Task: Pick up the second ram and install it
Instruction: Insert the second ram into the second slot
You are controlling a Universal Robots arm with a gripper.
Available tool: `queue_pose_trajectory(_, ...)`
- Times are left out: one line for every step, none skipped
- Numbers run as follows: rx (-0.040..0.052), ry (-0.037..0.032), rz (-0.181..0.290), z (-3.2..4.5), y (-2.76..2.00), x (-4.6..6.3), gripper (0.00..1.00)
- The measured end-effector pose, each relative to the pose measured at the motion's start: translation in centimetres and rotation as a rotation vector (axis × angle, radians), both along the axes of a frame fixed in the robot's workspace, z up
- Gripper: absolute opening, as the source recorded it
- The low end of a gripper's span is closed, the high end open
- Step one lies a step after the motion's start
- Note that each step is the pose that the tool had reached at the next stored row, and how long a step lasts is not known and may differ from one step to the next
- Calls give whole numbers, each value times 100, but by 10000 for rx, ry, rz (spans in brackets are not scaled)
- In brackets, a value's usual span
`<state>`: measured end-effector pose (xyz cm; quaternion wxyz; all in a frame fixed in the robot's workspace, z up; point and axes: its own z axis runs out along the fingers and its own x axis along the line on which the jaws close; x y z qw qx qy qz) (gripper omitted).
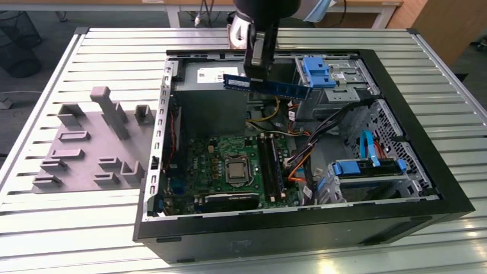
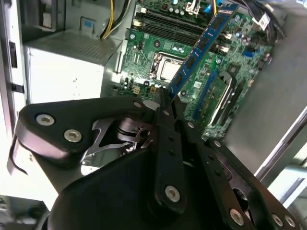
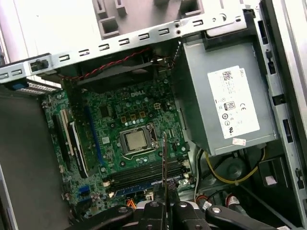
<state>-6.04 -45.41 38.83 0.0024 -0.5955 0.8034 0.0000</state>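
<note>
The second ram (image 1: 268, 85), a slim blue stick with dark chips, hangs level above the open computer case, near the case's far side. My gripper (image 1: 256, 75) is shut on it from above, gripping near the middle. In the second wrist view the ram (image 2: 201, 48) sticks out from the gripper (image 2: 165, 104) over the green motherboard (image 2: 158, 48). In the first wrist view the ram (image 3: 164, 163) appears edge-on, above the long memory slots (image 3: 144, 173) beside the processor socket (image 3: 134, 140). The slots (image 1: 272, 165) lie well below the stick.
The case's metal walls (image 1: 161, 142) ring the motherboard (image 1: 220, 154). A grey power supply (image 3: 230, 100) sits left of centre in the exterior view; blue drive brackets (image 1: 316, 71), a blue drive caddy (image 1: 365, 168) and orange cables (image 1: 300, 165) crowd the exterior view's right. A grey part fixture (image 1: 91, 142) sits on the slatted table.
</note>
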Motion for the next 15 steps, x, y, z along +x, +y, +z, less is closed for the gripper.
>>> queue_pose_trajectory(-2, 0, -179, -2, 0, 0, 14)
queue_pose_trajectory(-5, 0, -350, -3, 0, 0, 14)
queue_pose_trajectory(-8, 0, -527, -5, 0, 0, 14)
queue_pose_trajectory(-10, 0, -703, -6, 0, 0, 14)
queue_pose_trajectory(-12, 0, -880, -8, 0, 0, 14)
queue_pose_trajectory(-15, 0, -1072, -10, 0, 0, 14)
queue_pose_trajectory(-18, 0, -1248, -12, 0, 0, 14)
queue_pose_trajectory(-21, 0, -1425, -13, 0, 0, 14)
queue_pose_trajectory(-23, 0, -1600, -15, 0, 0, 14)
queue_pose_trajectory(-25, 0, -1778, -17, 0, 0, 14)
queue_pose_trajectory(-28, 0, -1953, -18, 0, 0, 14)
queue_pose_trajectory(-30, 0, -2131, -20, 0, 0, 14)
queue_pose_trajectory(-33, 0, -2322, -22, 0, 0, 14)
queue_pose_trajectory(-36, 0, -2499, -23, 0, 0, 14)
queue_pose_trajectory(-39, 0, -2676, -25, 0, 0, 14)
